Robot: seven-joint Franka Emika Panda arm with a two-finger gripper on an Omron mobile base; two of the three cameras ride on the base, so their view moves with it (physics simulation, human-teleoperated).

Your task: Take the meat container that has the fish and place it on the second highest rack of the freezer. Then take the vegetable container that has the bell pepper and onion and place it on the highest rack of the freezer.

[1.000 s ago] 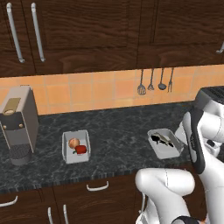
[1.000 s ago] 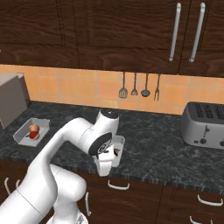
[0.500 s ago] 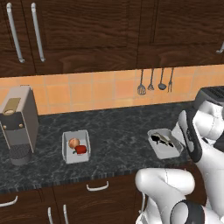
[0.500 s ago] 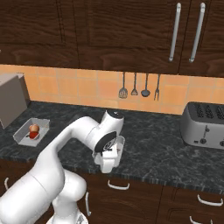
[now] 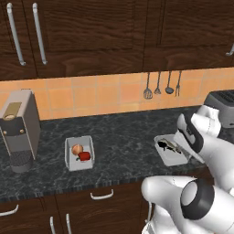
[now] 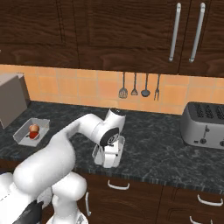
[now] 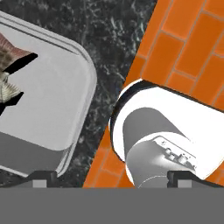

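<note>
Fish (image 5: 167, 145) tray (image 5: 170, 157) sits on dark counter (image 5: 123, 141); fingers (image 7: 41, 175) spread wide above it.

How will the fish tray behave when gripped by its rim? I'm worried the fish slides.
The fish tray looks rigid and shallow with a flat floor, so it probably lifts without flexing. The fish lies loose and covers little of the floor, so it may slide if tilted. The gripper is open beside the rim.

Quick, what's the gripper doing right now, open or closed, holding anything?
Gripper: open, holding nothing; its fingertips sit wide apart at the near edge of the white rectangular fish tray on the dark speckled counter.
</note>
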